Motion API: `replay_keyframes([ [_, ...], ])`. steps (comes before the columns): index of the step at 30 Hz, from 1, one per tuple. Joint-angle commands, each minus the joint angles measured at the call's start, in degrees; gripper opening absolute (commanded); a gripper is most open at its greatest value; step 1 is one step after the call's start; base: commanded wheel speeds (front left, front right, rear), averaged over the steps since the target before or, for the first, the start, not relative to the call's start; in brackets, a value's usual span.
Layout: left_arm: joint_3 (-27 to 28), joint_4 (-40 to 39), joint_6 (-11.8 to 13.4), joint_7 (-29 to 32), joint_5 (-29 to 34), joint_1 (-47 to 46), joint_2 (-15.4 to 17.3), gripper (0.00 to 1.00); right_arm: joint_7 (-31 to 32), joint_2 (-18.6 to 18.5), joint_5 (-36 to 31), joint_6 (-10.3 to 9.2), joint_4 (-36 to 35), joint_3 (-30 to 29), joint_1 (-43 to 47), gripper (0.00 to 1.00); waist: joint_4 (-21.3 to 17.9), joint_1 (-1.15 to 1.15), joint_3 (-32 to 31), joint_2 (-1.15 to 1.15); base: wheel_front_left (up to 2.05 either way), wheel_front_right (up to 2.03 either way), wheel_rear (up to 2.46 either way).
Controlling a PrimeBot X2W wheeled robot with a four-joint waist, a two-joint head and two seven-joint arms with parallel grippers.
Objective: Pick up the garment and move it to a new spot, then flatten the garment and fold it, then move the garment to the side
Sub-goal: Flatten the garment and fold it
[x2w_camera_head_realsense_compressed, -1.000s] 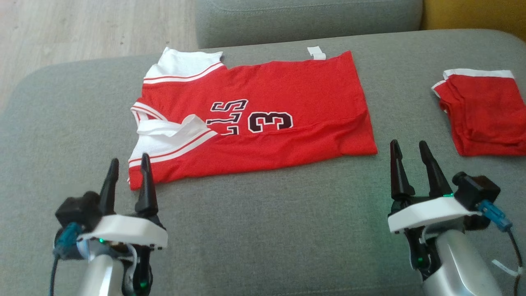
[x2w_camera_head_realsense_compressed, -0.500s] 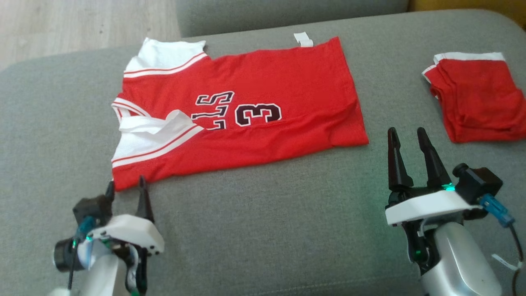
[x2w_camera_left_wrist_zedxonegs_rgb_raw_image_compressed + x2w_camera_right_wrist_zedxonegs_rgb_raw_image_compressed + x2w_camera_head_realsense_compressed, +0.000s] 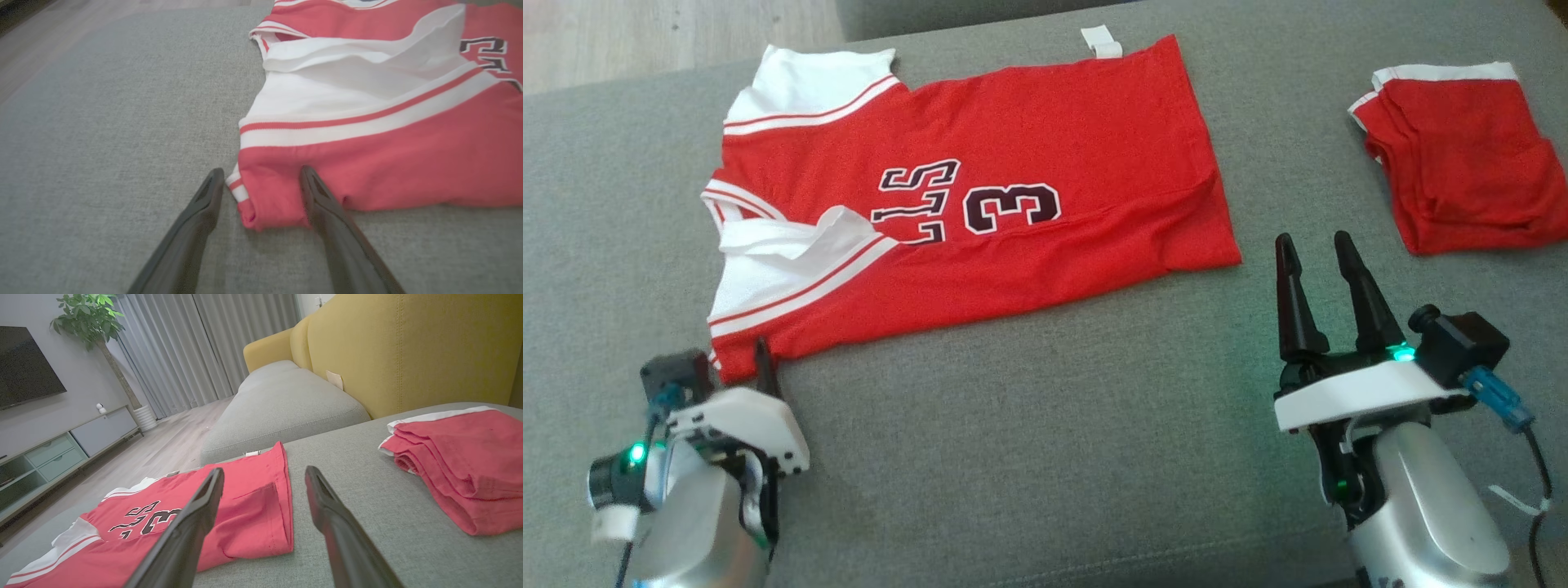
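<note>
— Grey woven sofa cushion (image 3: 1029, 425) carried everything, did it?
— Yes. A red jersey with white striped sleeves and a dark "3" (image 3: 1094, 122) lay spread across its left and middle. A folded red garment with white trim (image 3: 1462, 155) sat well apart at the right.
— And the room?
— Behind the cushion rose a mustard-yellow padded backrest (image 3: 388, 343). Beyond were pale wood flooring (image 3: 163, 445), grey curtains (image 3: 204, 347), a potted leafy tree (image 3: 90, 314), a dark wall television (image 3: 24, 371) and a low grey cabinet (image 3: 61, 449).
— The left fingers (image 3: 327, 212)?
— Spread wide, well above the cushion, straddling the jersey's near sleeve-end corner, gripping nothing.
— The right fingers (image 3: 1364, 302)?
— Likewise parted and empty, raised over bare cushion near the jersey's hem corner, between the two garments.
</note>
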Motion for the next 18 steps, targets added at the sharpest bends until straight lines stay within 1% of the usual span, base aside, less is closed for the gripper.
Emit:
replay_keyframes([
  [1,1.49,0.2,-0.3,0.68,0.53,-2.7,2.07,1.0,-0.54,0.2,0.23,-0.05,-2.0,1.28,-1.94,1.0,-0.25,0.0,0.34,0.0,0.0,0.0,0.0],
  [7,-0.07,5.57,-2.15,4.18,0.6,-4.63,2.59,1.0,-0.56,0.2,0.21,-0.05,-1.83,0.89,-2.14,1.0,-0.47,0.0,0.66,0.0,0.0,0.0,0.0],
  [8,-0.27,6.23,-2.58,4.57,0.48,-4.78,2.52,0.96,-0.56,0.2,0.18,-0.05,-1.79,0.77,-2.16,1.0,-0.41,0.0,0.6,0.0,0.0,0.0,0.0],
  [9,-0.41,6.68,-2.89,4.6,0.37,-4.88,2.46,0.46,-0.56,0.2,0.13,-0.05,-1.72,0.64,-2.17,1.0,-0.32,0.0,0.52,0.0,0.0,0.0,0.0],
  [10,-0.51,6.93,-3.17,4.26,0.24,-4.97,2.36,0.0,-0.56,0.2,0.07,-0.05,-1.63,0.49,-2.19,1.0,-0.18,0.0,0.41,0.0,0.0,0.0,0.0],
  [14,-0.71,7.0,-3.51,2.32,-0.03,-5.21,1.98,0.0,-0.55,0.2,-0.18,-0.05,-1.2,-0.08,-2.21,1.0,0.46,0.0,0.03,0.0,0.0,0.0,0.0],
  [18,-0.86,5.25,-3.66,-0.37,-0.25,-5.86,1.47,0.0,-0.06,0.2,-0.74,-0.05,-0.28,-1.08,-2.4,1.0,1.56,0.0,-0.32,0.0,0.0,0.0,0.0],
])
